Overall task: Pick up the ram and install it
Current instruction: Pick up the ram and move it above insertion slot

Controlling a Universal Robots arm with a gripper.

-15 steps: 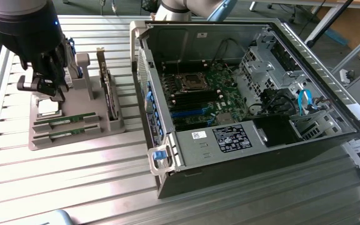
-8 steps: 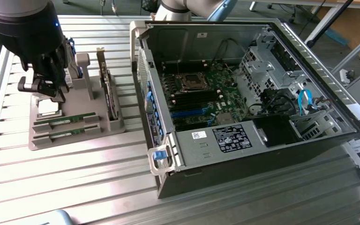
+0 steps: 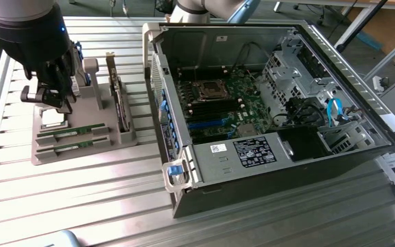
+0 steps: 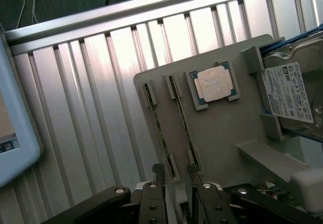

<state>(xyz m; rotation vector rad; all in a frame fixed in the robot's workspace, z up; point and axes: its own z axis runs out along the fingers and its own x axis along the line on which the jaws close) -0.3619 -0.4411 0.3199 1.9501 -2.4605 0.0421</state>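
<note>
The gripper [image 4: 174,169] hangs open over the grey holder [image 4: 222,133], and it should get one ram [image 4: 160,130] straight between its jaws before squeezing gently.

I see the ram [image 3: 72,132] as a thin green stick, standing on edge in a slot of the grey holder [image 3: 81,156], a twin stick [image 3: 74,145] parallel just beside it.
</note>
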